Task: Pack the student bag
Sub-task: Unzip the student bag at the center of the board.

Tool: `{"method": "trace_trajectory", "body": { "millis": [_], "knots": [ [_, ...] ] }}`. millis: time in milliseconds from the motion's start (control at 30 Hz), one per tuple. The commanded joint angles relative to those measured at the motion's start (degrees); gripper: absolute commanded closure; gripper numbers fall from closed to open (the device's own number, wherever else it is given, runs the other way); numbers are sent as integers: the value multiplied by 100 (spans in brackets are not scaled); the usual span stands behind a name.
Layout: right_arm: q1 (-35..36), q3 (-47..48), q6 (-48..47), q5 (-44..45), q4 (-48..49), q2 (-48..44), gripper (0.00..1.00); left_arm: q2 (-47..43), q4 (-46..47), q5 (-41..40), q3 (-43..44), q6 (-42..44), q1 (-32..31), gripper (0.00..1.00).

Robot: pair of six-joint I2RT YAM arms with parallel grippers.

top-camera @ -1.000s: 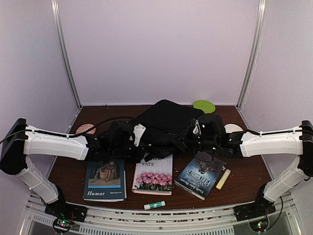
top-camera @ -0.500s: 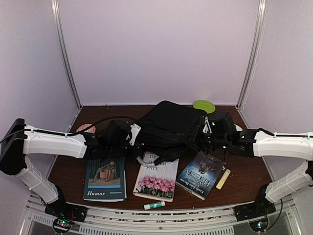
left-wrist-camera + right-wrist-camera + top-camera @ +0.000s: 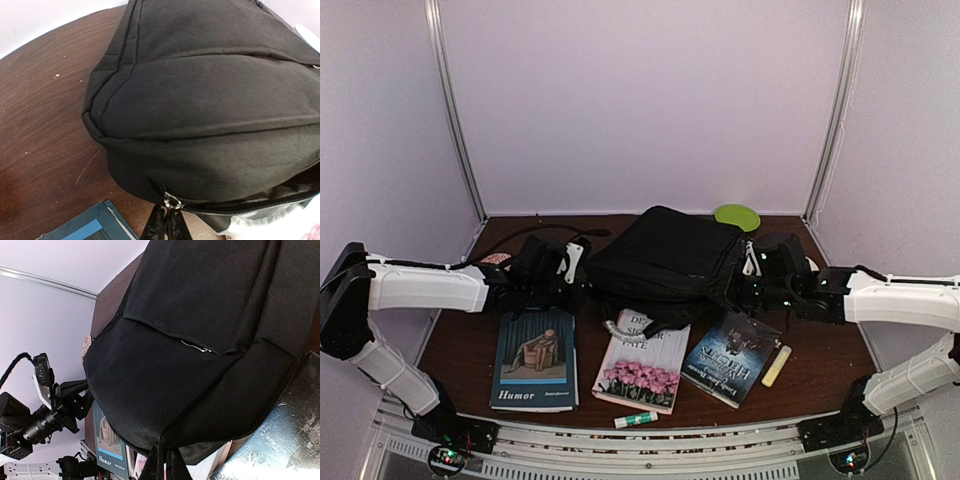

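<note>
Brown wooden table (image 3: 460, 340): over the last second I've spread the arms, so the large black soft fabric backpack (image 3: 665, 255) lies taut between left claw (image 3: 167, 216) and right claw (image 3: 164, 452), both clamped on its edges, probably ready for unzipping.

Light is even and diffuse, from overhead; pale walls (image 3: 640, 100) bright, shadows soft. Student bag (image 3: 665, 262) renders near-featureless black from above, weave sharp in both wrist views. Glossy right book cover (image 3: 280, 440) shows glare, possibly clipped.

student bag (image 3: 665, 262) blocks centre, books (image 3: 640, 360) line near edge
</note>
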Motion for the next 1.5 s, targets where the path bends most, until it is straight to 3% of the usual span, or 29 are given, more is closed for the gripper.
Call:
{"method": "trace_trajectory", "body": {
  "millis": [0,600,633,800,1000,1200,1467],
  "knots": [
    [-145,95,-398,128,-268,-190,100,154,412,99,-25,-154,198,100],
    [-319,324,-1077,-85,-921,-166,100,552,1128,840,-211,-245,465,100],
    [-321,377,-1105,-104,-956,-157,98,533,1188,877,-277,-270,465,100],
    [-347,709,-1184,128,-1232,-210,55,394,1354,922,-499,-331,457,100],
    [-600,503,-666,530,-1179,-303,33,325,1472,924,-623,-308,378,100],
    [-1097,-81,314,282,-268,78,26,349,1463,819,-560,-186,135,100],
    [-1376,111,758,277,61,1156,26,267,1411,670,-570,-69,-123,100]
  ]
}}
